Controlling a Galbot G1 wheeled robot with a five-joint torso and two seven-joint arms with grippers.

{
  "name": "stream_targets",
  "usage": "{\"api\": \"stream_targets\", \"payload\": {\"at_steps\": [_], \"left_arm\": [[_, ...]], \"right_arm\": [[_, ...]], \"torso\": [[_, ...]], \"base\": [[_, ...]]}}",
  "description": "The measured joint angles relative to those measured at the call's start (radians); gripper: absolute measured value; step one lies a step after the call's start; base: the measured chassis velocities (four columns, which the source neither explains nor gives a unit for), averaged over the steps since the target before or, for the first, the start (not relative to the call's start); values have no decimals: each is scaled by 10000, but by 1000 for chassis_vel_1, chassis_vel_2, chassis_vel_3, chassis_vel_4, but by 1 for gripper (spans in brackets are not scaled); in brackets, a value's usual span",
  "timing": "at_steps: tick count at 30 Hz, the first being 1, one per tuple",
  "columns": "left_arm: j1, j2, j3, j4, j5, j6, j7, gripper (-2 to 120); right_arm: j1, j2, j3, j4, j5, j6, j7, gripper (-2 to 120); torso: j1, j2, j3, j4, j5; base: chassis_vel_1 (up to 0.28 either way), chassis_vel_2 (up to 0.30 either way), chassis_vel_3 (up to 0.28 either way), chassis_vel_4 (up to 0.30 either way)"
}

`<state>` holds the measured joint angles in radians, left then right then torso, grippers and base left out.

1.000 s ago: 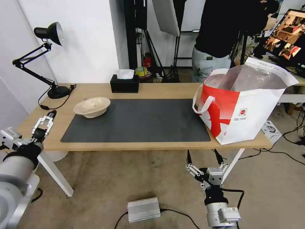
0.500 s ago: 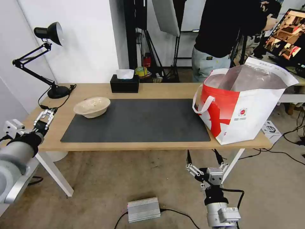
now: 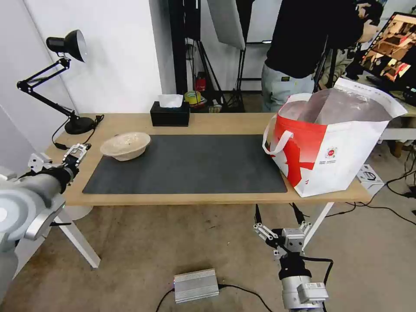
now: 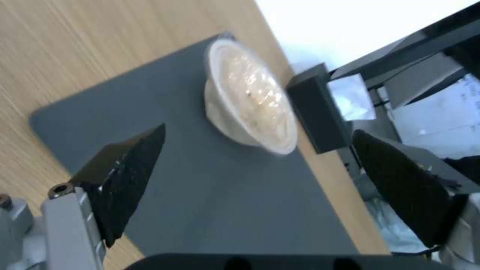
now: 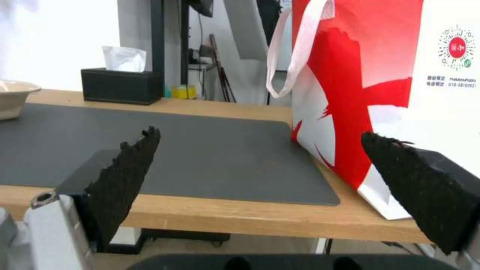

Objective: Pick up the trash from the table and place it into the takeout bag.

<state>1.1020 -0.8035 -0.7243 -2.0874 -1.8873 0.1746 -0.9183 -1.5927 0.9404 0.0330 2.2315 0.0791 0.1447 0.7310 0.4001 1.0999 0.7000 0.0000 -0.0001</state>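
Takeout bag with small round red logo, left claw spread near beige bowl

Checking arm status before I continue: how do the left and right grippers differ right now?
The left gripper is raised over the table's left end, aimed at the beige bowl; the right gripper is in front of the table's front edge, near the takeout bag. The left sits close to its target; the right faces the grey mat from slightly above. Both are open and empty.
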Motion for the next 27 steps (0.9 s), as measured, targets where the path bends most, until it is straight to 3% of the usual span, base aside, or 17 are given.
{"api": "stream_targets", "payload": {"at_steps": [16,27], "left_arm": [[-1503,-59,1089,1506,26,34,-112,100],[-2936,-44,1986,2418,-143,59,-706,100]], "right_arm": [[0,0,0,0,0,0,0,100],[0,0,0,0,0,0,0,100]], "torso": [[-1,-1,0,1,0],[0,0,0,-1,2]], "base": [[0,0,0,0],[0,0,0,0]]}}
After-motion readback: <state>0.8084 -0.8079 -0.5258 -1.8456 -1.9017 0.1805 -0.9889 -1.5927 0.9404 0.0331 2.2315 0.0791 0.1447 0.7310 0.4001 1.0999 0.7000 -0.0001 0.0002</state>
